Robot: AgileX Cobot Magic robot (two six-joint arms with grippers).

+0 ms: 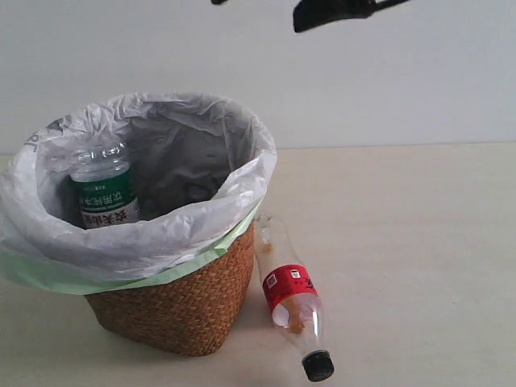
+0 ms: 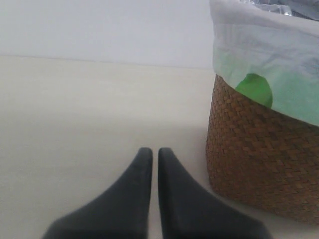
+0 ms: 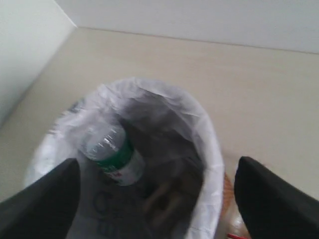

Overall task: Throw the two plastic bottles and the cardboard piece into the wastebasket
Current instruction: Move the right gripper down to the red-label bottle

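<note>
The wicker wastebasket (image 1: 177,310) with its white bag stands at the left. The green-label bottle (image 1: 103,193) stands inside it, also seen from above as the same bottle (image 3: 113,155). On the table against the basket's right side lies the red-label bottle (image 1: 292,298), black cap toward the front. My right gripper (image 3: 159,199) hangs open high above the basket's mouth, holding nothing. A blurred brownish shape (image 3: 164,191) lies at the bag's bottom; I cannot tell whether it is the cardboard piece. Well above the table beside the basket wall (image 2: 259,169), my left gripper (image 2: 155,153) is shut and empty.
A pale wall runs behind the table. Bare beige tabletop (image 1: 419,242) stretches right of the basket and bottle. A dark part of my right arm (image 1: 334,12) shows at the top edge of the exterior view.
</note>
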